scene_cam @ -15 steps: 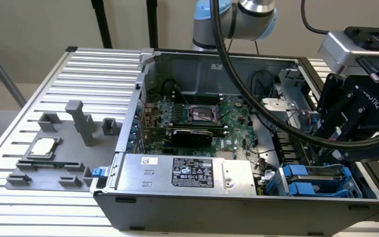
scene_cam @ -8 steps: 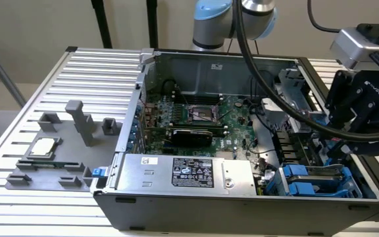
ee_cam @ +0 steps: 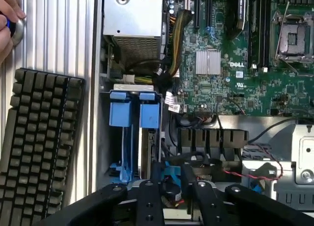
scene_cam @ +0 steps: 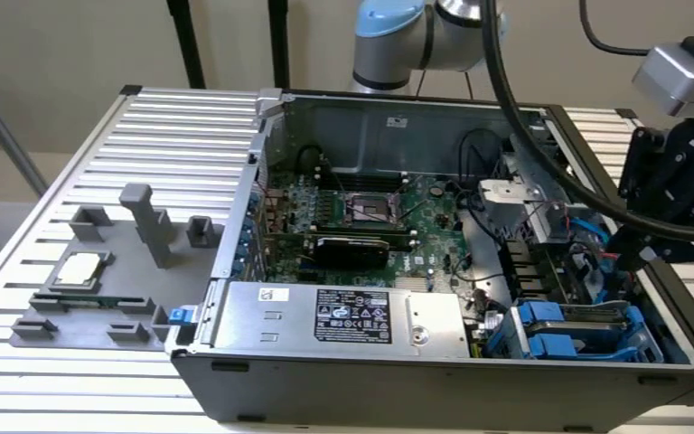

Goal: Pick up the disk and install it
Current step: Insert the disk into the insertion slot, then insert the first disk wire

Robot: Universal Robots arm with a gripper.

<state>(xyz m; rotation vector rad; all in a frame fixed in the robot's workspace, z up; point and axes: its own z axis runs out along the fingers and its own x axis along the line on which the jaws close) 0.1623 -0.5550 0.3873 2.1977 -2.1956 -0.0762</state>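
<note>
Open, empty gripper [ee_cam: 172,168] just beside the disk [ee_cam: 146,152] slotted in the blue drive cage [ee_cam: 120,114]; ribbed metal tabletop [scene_cam: 166,127], beige wall [scene_cam: 70,45].

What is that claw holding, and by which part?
Cannot tell. The gripper hangs over the open computer case, near the blue drive cage; no hold is clearly visible.

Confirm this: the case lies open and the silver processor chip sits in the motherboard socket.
Wrong on the chip. The case is open, but the processor chip rests on the grey fixture outside it, toward the exterior view's left; that view shows the socket bare.
</note>
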